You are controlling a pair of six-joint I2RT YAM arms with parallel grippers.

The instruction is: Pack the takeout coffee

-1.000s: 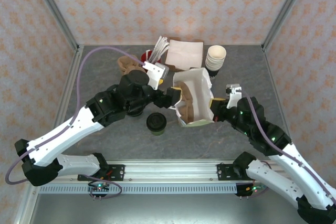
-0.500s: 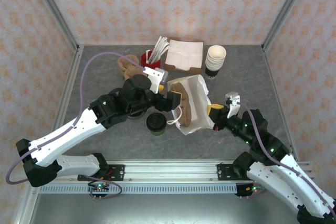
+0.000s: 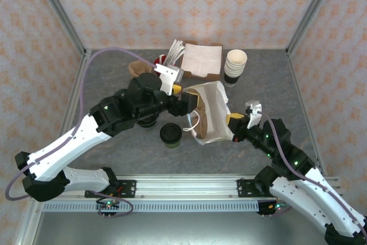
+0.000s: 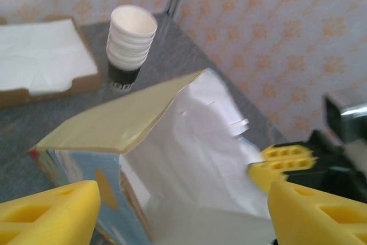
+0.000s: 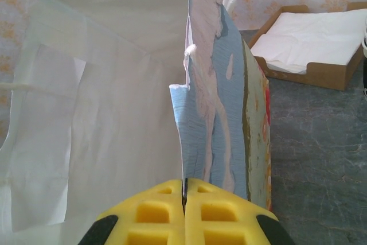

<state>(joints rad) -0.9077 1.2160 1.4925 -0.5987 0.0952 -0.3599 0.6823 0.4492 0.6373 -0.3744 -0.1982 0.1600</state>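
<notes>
A white paper bag (image 3: 211, 113), its side panel printed in blue with touches of red and yellow, stands on the mottled grey worktop (image 3: 114, 73). Toward the front edge, the takeout coffee (image 3: 170, 135) wears a black lid. Along the back edge are a stack of white cups (image 3: 235, 62) with a black base, and white napkins (image 3: 202, 58) in a brown cardboard tray (image 5: 324, 76). The right gripper (image 5: 184, 190) is yellow. The walls (image 3: 189, 4) are pale pink with an orange floral motif.

The inside of the paper bag (image 3: 215, 113) is largely in view from above. A brown object (image 3: 136, 69) — its kind cannot be told — is half covered by the left arm (image 3: 114, 120).
</notes>
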